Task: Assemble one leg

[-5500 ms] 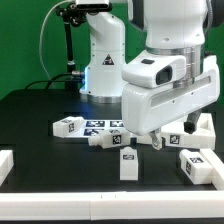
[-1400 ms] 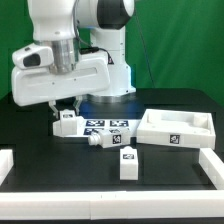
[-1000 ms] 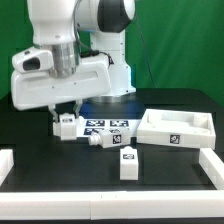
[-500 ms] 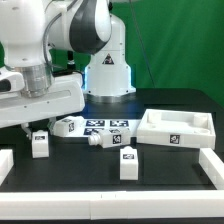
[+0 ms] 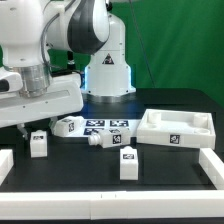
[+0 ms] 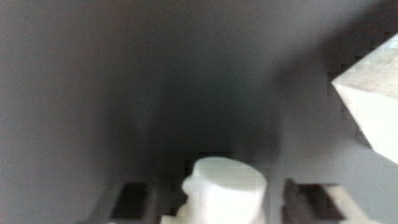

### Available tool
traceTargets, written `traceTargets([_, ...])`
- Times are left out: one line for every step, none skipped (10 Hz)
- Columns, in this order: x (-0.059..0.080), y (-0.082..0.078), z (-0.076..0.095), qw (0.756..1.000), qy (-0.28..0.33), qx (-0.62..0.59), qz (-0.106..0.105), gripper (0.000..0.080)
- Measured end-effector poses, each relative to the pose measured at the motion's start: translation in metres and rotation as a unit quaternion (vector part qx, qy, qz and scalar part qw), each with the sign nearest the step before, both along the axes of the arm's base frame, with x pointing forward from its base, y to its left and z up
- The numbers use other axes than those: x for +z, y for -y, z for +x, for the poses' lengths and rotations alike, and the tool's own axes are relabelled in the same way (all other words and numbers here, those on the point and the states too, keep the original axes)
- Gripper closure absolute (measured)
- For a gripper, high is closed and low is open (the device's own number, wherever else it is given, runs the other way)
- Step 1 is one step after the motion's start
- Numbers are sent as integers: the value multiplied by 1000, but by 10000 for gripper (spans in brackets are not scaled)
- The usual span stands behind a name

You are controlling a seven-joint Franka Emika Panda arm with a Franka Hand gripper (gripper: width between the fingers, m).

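Observation:
A leg [image 5: 38, 146], a small white block with a black-and-white tag, lies flat on the black table at the exterior view's left. My gripper [image 5: 37, 131] hangs right over it, fingers down on either side of it. In the wrist view the leg [image 6: 222, 190] sits between the two dark fingers [image 6: 128, 200], with a narrow gap on each side, so the gripper [image 6: 222, 203] is open around it. Three more legs show: one [image 5: 68, 125] by the marker board, one [image 5: 120, 138] further right, and one [image 5: 128, 163] lying in front.
The marker board [image 5: 100, 124] lies at the table's middle. A large white tray-like panel [image 5: 178, 128] sits at the exterior view's right. White border blocks lie at the left [image 5: 5, 165] and right [image 5: 212, 165] edges. A white corner [image 6: 370, 100] shows in the wrist view.
A second ago the arm stood over the leg by the marker board; it has since swung to the exterior view's left. A leg now lies under it. Little moved in the last half second.

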State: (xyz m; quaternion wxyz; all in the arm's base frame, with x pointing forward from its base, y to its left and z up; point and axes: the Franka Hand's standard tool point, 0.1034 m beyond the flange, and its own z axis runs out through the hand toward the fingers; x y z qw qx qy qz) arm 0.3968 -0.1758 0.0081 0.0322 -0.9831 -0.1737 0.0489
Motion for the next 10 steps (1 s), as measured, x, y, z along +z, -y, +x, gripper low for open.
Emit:
traceTargets([1, -1, 2, 1000, 1, -3, -1, 309])
traceTargets([15, -17, 18, 999, 7, -49, -15, 185])
traceTargets([27, -37, 36, 997, 18, -69, -26, 185])
traceTargets([35, -60, 58, 995, 16, -97, -33, 157])
traceTargets([46, -83, 84, 992, 21, -114, -42, 152])
traceTargets([53, -98, 99, 993, 32, -106, -41, 152])
traceTargets([54, -105, 104, 992, 35, -112, -39, 150])
traceTargets([53, -106, 104, 993, 35, -110, -39, 150])
traceTargets([53, -106, 104, 993, 35, -110, -39, 150])
traceTargets([53, -106, 104, 993, 35, -109, -39, 150])
